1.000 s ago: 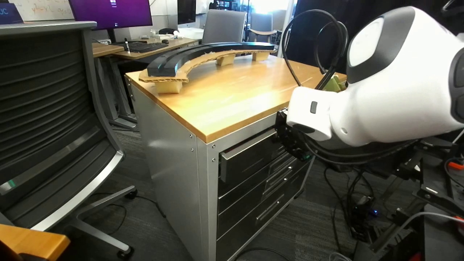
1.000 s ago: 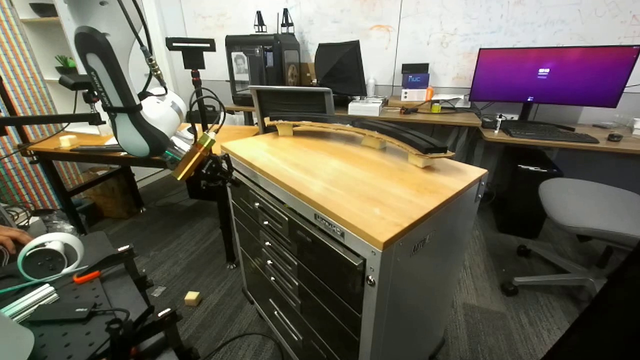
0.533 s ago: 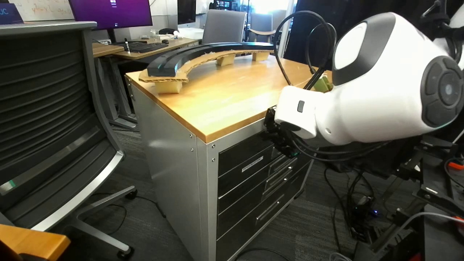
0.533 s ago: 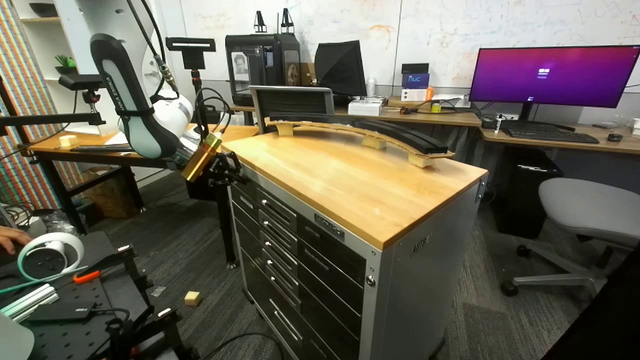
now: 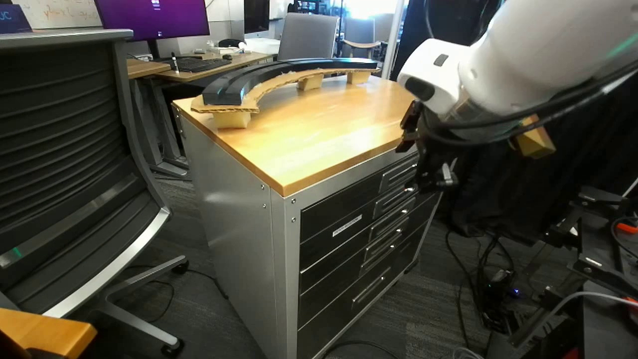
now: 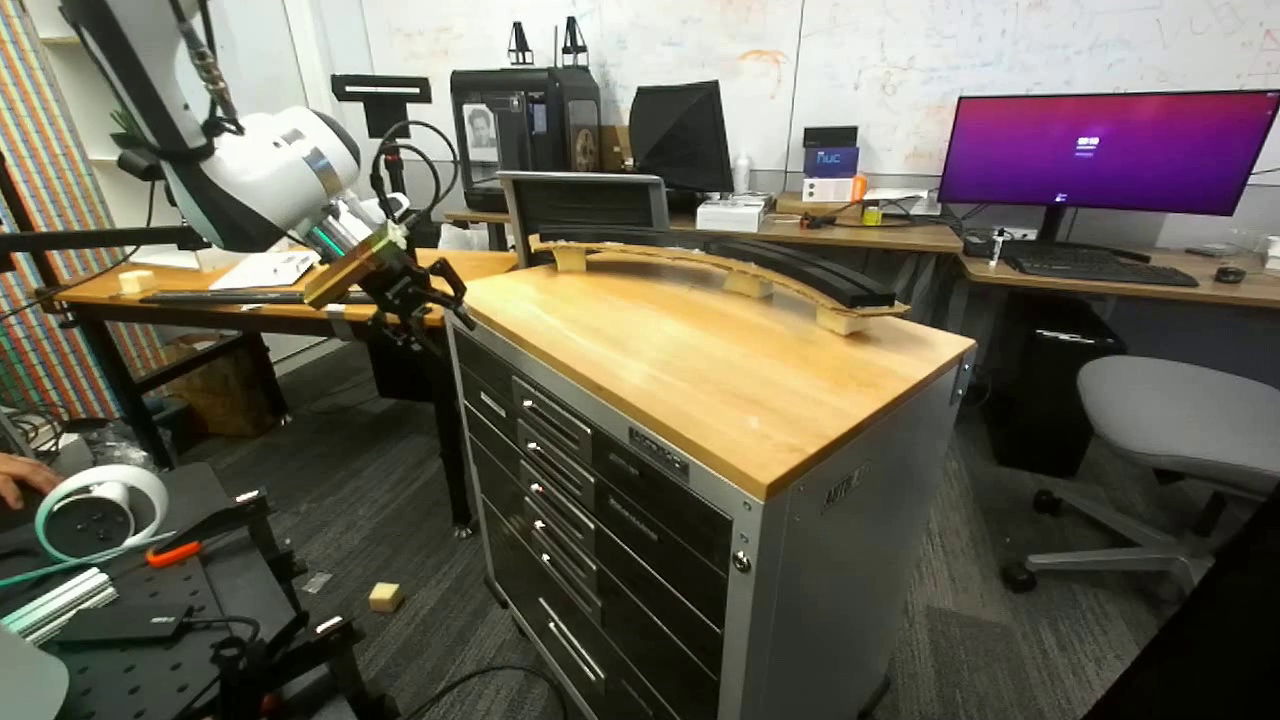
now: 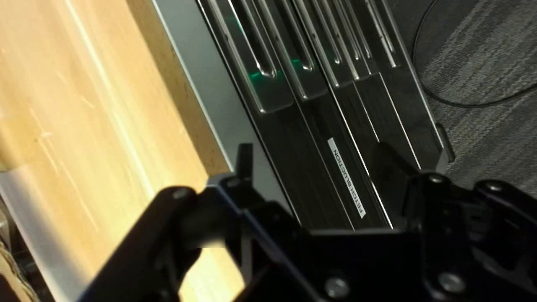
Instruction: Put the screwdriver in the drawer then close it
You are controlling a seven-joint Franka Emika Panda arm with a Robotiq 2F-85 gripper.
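The drawer (image 5: 344, 202) is the uppermost in the grey cabinet, and its front stands flush with the cabinet face in both exterior views. In the wrist view the same drawer front (image 7: 289, 147) runs diagonally, unbroken by any gap. No screwdriver can be seen in any view. My gripper (image 6: 452, 335) hangs off the cabinet's front, near the end of the wooden top's edge. Its fingers (image 7: 243, 163) are spread wide in the wrist view with nothing between them, and the drawer fronts, the wooden top and the floor show behind.
On the wooden top (image 6: 680, 350) a long curved black piece (image 5: 299, 67) rests on cardboard and pale foam blocks. Lower drawers (image 5: 344, 259) carry protruding handles. An office chair (image 5: 65, 164) stands beside the cabinet. A dark tool cart (image 6: 160, 640) holds an orange-handled item (image 6: 173, 554).
One second ago the top drawer stuck out with my gripper at its front; it slid in flush. Since then my gripper has lifted, drawn back from the front, and its fingers have spread.
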